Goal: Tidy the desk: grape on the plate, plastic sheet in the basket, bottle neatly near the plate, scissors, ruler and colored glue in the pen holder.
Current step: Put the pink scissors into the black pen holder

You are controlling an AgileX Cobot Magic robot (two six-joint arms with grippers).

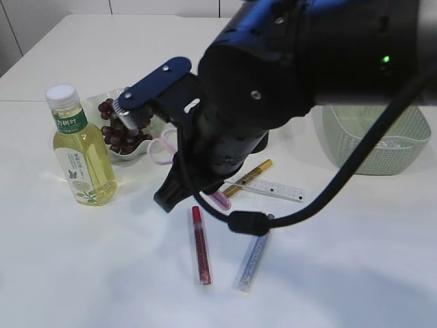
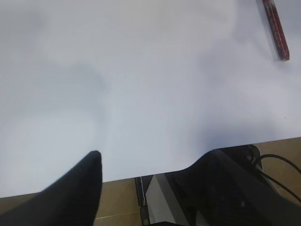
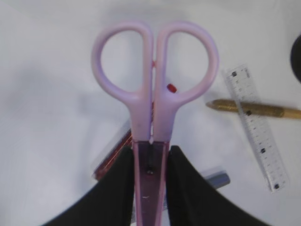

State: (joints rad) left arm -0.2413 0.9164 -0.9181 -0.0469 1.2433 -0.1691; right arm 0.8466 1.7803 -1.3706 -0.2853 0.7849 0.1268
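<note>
A: What is shown in the exterior view?
B: The scissors (image 1: 220, 199) are hidden largely behind the right arm, above the counter (image 1: 355, 273); no pen holder can be made out.

A: And the left wrist view?
B: The left gripper (image 2: 150, 169) is seen spread and empty, well apart.

A: The right wrist view?
B: The right gripper (image 3: 149, 162) is pinched on the scissors (image 3: 153, 84), blades between the fingers (image 3: 117, 188), handles pointing away.
</note>
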